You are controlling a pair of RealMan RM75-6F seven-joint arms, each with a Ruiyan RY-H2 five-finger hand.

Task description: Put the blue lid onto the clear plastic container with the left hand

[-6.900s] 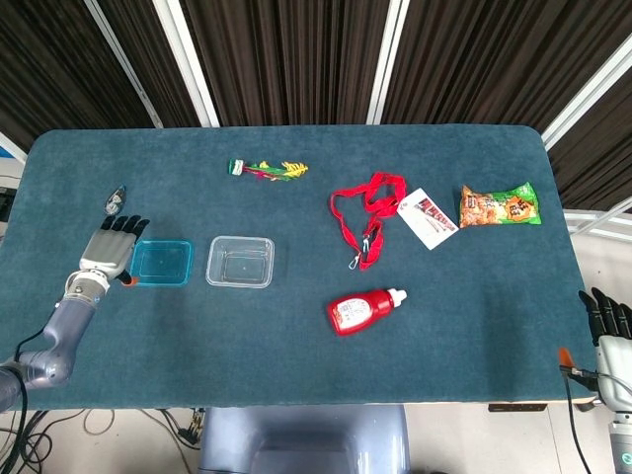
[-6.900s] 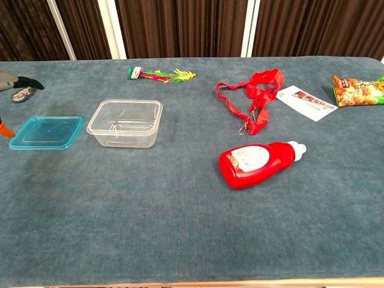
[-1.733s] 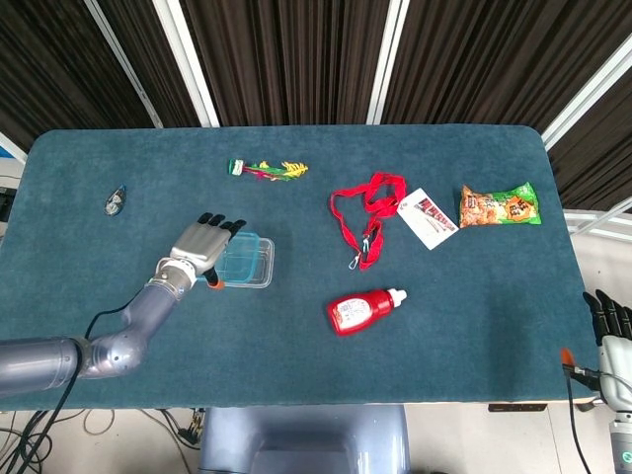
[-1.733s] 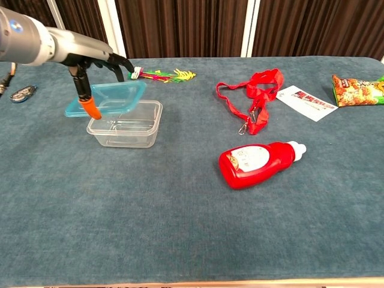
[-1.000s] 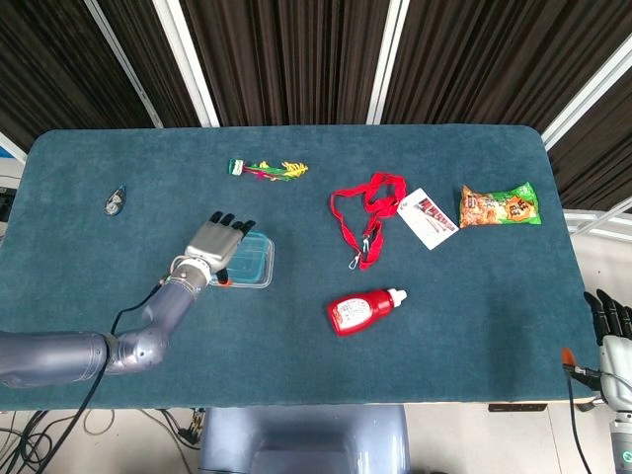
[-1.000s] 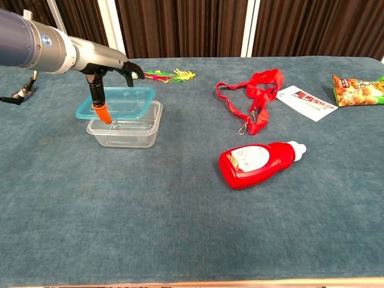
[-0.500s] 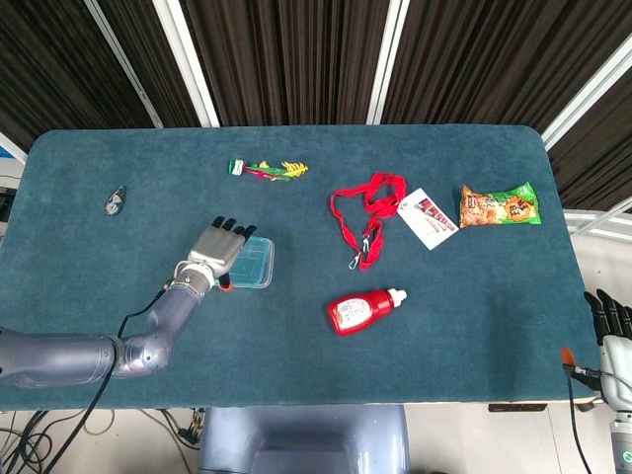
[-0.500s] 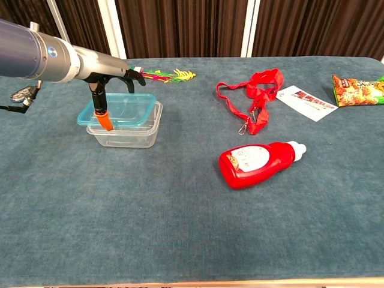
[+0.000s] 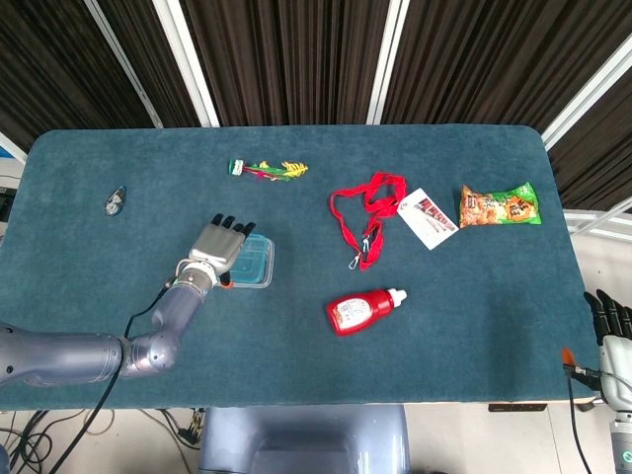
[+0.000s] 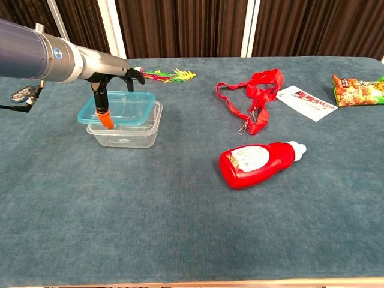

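Note:
The blue lid (image 10: 123,105) lies on top of the clear plastic container (image 10: 125,133), shifted a little to the left so its left edge overhangs the rim. My left hand (image 10: 111,77) holds the lid, fingers at its back edge and the orange-tipped thumb down its front edge. In the head view the left hand (image 9: 218,247) covers the left part of the lid (image 9: 254,263); the container (image 9: 265,283) shows only as a thin rim. My right hand (image 9: 611,323) hangs beyond the table's front right corner, fingers apart and holding nothing.
A red bottle (image 10: 255,161) lies at centre right. A red lanyard (image 10: 255,95) with a card (image 10: 306,102) and a snack bag (image 10: 357,89) lie at the back right. A colourful bundle (image 10: 162,74) sits behind the container, a small metal object (image 10: 21,93) at far left.
My left hand has carried the lid from the table left of the container to above it, then lowered it onto the rim. Over the last half second it has hardly moved.

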